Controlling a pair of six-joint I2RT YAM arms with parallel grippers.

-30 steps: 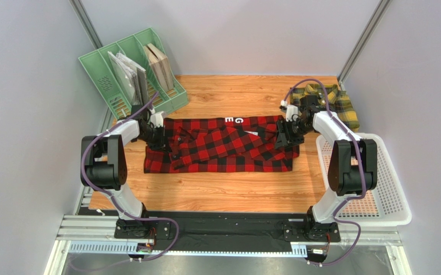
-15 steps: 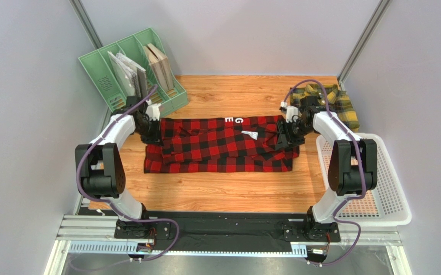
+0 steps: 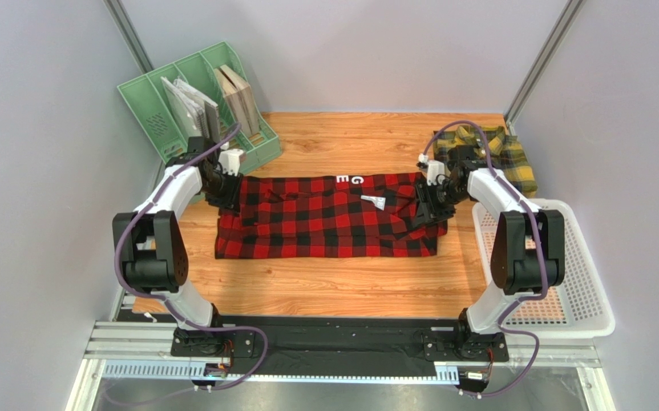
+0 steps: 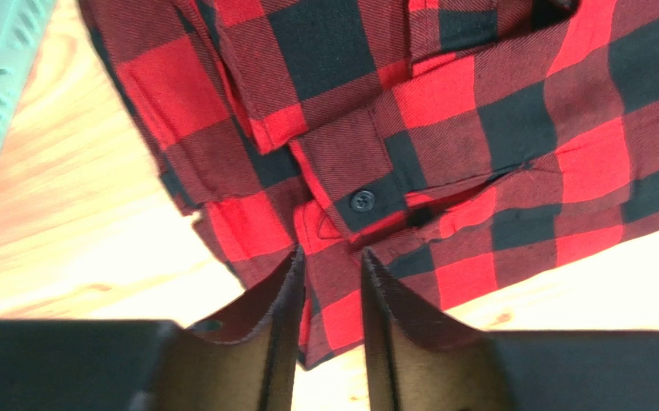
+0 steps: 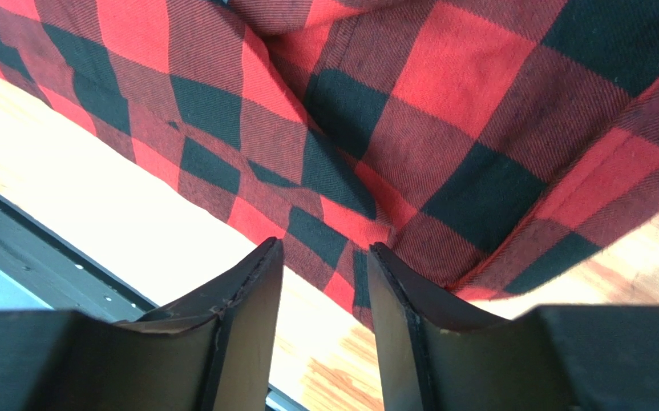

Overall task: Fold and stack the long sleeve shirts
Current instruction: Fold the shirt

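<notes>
Left claw: fingers a narrow gap apart, low over the left end of the red-and-black shirt. A checked edge runs into the gap. The cloth there looks flat, not lifted. A cuff with one dark button lies just ahead of the tips.

Right claw: fingers parted, a little wider than the left pair, with the shirt's hem between the tips and bare wood on either side of it. Not closed on the cloth.

Room, top view: the left claw is at the shirt's far-left corner. The green file rack stands near, behind and to the left, with a strip of bare desk between. The right claw is at the shirt's right end, near the white basket. A wide band of desk is bare in front of the shirt, toward the arm bases, and another lies beyond it.

Red-and-black shirt: mid-desk, laid as a wide flat rectangle with its long side running left to right.
- Sleeves are folded in over the body.
- White block letters show at the far edge.
- The right end is rumpled.

Yellow-and-green shirt: folded in the far-right corner, well apart from the red one — behind the right arm.
</notes>
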